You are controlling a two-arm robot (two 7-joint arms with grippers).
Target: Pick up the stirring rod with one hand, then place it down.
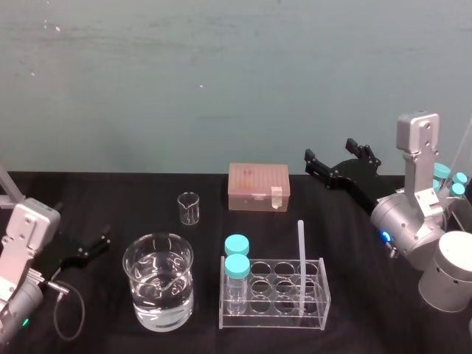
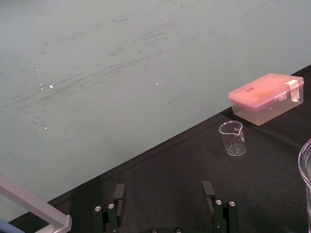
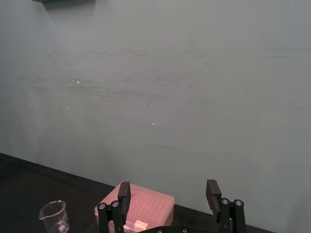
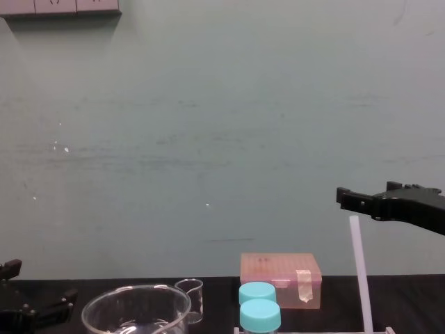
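Head view: stirring rod upright in rack; likely light, stiff, slick, brittle, so pinch shaft above rack. Right gripper wide open, empty, behind rack. Left gripper idle, left of rack.

Black, slim-fingered right gripper: raised at 2 o'clock in the head view, carried on the silver-jointed right arm. Jaws spread wide, nothing between them. Black left gripper: low at 8 o'clock, on the silver left arm. Jaws likewise apart, empty.
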